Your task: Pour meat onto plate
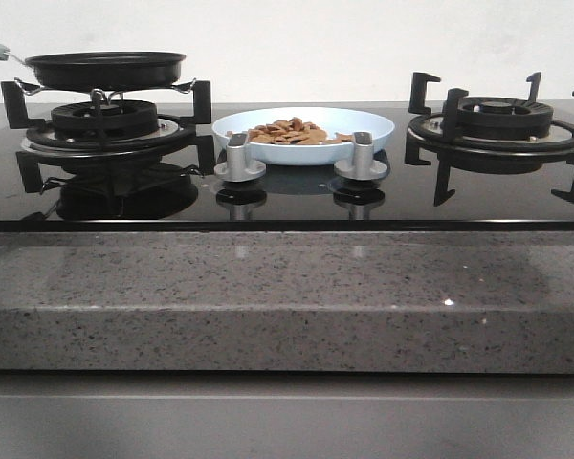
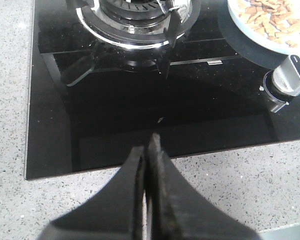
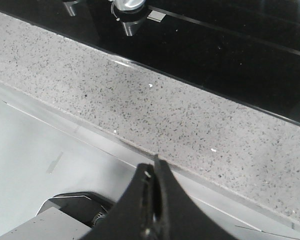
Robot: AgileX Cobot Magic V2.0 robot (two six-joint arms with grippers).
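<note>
The pale-blue plate point(image 1: 364, 124) stands on the black glass hob between the two burners, and the orange-brown meat point(image 1: 292, 132) lies piled in it. The plate point(image 2: 250, 30) and meat point(image 2: 270, 15) also show in the left wrist view. The black frying pan point(image 1: 105, 69) sits on the left burner point(image 1: 105, 120). My left gripper point(image 2: 149, 150) is shut and empty over the hob's front edge, short of the left burner point(image 2: 135, 20). My right gripper point(image 3: 154, 167) is shut and empty, held well above the counter's front edge. Neither gripper shows in the front view.
Two silver knobs point(image 1: 239, 163) point(image 1: 361, 161) stand just in front of the plate. The right burner point(image 1: 502, 124) has black pan supports. A speckled grey stone counter point(image 1: 287, 296) runs along the front of the hob. A knob point(image 3: 129, 5) shows in the right wrist view.
</note>
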